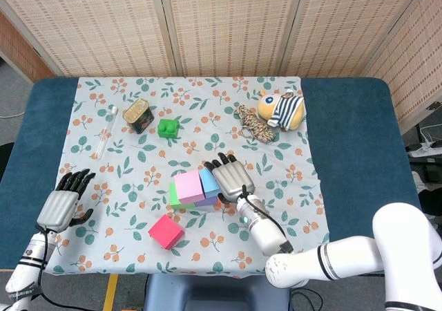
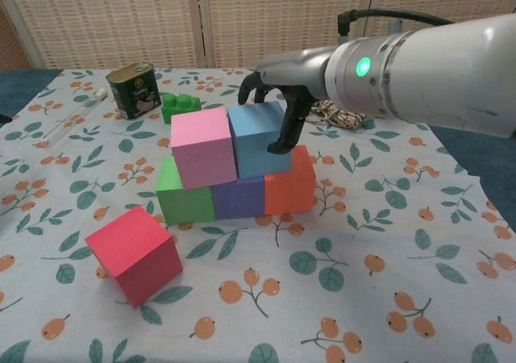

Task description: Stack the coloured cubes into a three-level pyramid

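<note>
Three cubes form the bottom row: green point(image 2: 184, 195), purple point(image 2: 239, 198) and orange point(image 2: 292, 183). On top of them a pink cube point(image 2: 203, 146) and a blue cube point(image 2: 256, 139) sit side by side, touching. My right hand point(image 2: 279, 105) is letting go of the blue cube, with fingers over its back top edge and the thumb on its right side; in the head view this hand point(image 1: 231, 178) covers the blue cube's point(image 1: 208, 182) right part. A red cube point(image 2: 135, 255) lies alone on the cloth at the front left. My left hand point(image 1: 65, 204) rests at the table's left edge, holding nothing.
At the back left stand a tin can point(image 2: 131, 89) and a green toy brick point(image 2: 181, 105), with a clear tube point(image 1: 106, 132) lying further left. A braided rope toy point(image 1: 253, 125) and a striped plush point(image 1: 283, 110) lie at the back right. The floral cloth point(image 2: 363, 298) covers the table.
</note>
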